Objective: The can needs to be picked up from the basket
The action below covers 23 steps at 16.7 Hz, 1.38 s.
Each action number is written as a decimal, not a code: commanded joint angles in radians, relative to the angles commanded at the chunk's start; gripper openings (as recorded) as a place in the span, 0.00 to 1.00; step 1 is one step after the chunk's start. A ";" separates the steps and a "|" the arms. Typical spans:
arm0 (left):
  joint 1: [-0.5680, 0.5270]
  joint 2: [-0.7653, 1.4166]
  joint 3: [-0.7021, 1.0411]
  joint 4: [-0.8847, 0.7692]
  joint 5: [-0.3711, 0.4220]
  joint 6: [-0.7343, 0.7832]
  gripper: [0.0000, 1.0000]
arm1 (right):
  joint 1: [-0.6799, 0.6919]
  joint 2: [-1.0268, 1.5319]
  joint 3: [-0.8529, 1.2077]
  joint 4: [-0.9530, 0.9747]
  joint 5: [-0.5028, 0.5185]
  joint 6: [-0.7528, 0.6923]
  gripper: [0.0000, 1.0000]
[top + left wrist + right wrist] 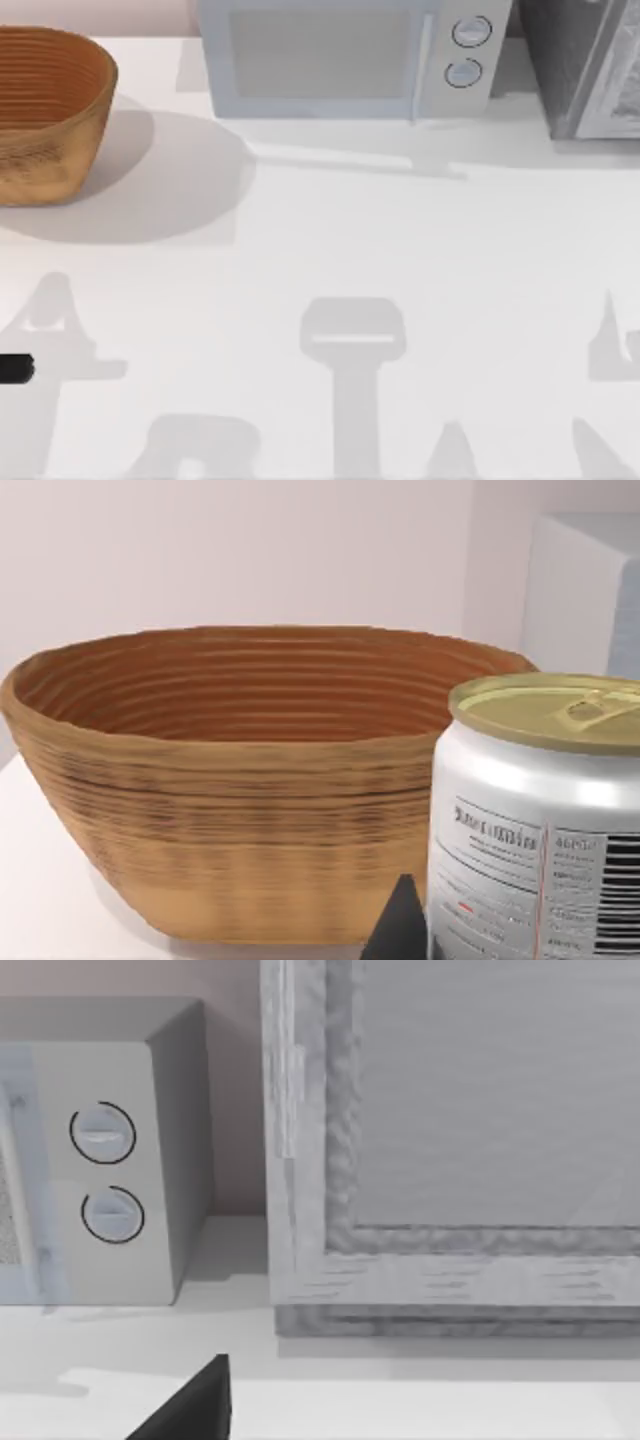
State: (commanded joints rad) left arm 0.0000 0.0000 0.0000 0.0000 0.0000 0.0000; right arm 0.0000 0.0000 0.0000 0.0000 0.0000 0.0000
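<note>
Left fingers' (402,925) hold unclear; wrist view shows can (535,820) outside basket (240,780).

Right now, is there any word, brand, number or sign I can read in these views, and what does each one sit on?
None can be read.
Can, close in the left wrist view: its white label carries lines of print, a barcode and a small red mark, all too blurred to read.
Microwave: two round dials, no legible marks.
Basket: plain wicker, no text.
Grey cabinet: no text.

Overhead and close left wrist views share the basket (45,110).
</note>
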 joint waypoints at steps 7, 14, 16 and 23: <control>-0.019 0.140 0.074 0.068 0.062 0.007 0.00 | 0.000 0.000 0.000 0.000 0.000 0.000 1.00; -0.090 0.638 0.333 0.323 0.309 0.024 0.00 | 0.000 0.000 0.000 0.000 0.000 0.000 1.00; -0.114 0.819 0.424 0.414 0.400 0.029 0.00 | 0.000 0.000 0.000 0.000 0.000 0.000 1.00; -0.196 1.486 0.756 0.753 0.741 0.046 0.00 | 0.000 0.000 0.000 0.000 0.000 0.000 1.00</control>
State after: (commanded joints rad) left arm -0.1961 1.4860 0.7557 0.7529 0.7413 0.0456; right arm 0.0000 0.0000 0.0000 0.0000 0.0000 0.0000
